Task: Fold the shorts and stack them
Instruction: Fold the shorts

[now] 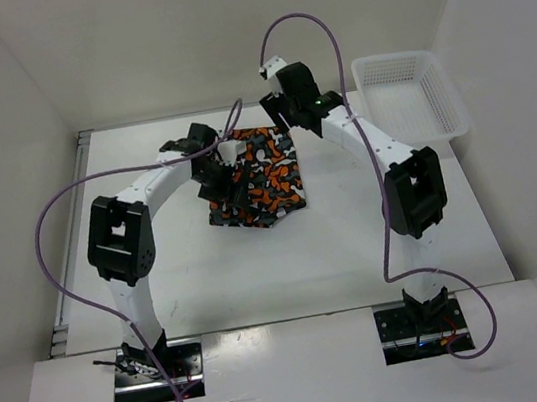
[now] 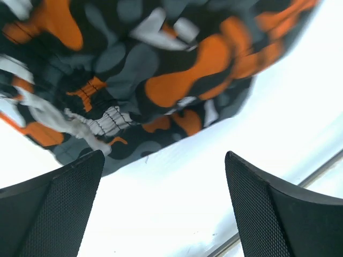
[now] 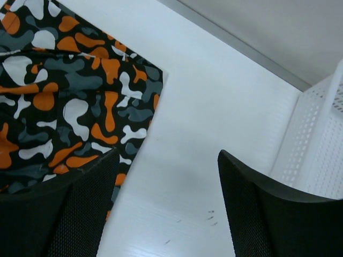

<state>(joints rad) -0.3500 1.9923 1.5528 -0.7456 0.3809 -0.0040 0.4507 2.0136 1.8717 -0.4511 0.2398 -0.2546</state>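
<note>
Your left jaws stand released and wide, nothing between them, hovering over the counter [image 1: 259, 273] at the 9 o'clock edge of the shorts [image 1: 269, 171]; your right jaws, likewise released and empty, hang near the shorts' 1 o'clock corner; the shorts lie folded at mid-counter, their white drawstring [image 2: 72, 120] showing; a white mesh basket [image 1: 409, 94] sits at 2 o'clock, well apart.

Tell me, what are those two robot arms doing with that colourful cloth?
They are folding a pair of shorts. The shorts lie folded on the table. The left gripper and the right gripper hover at their edges, both open, holding nothing. A white basket stands at the far right.
</note>
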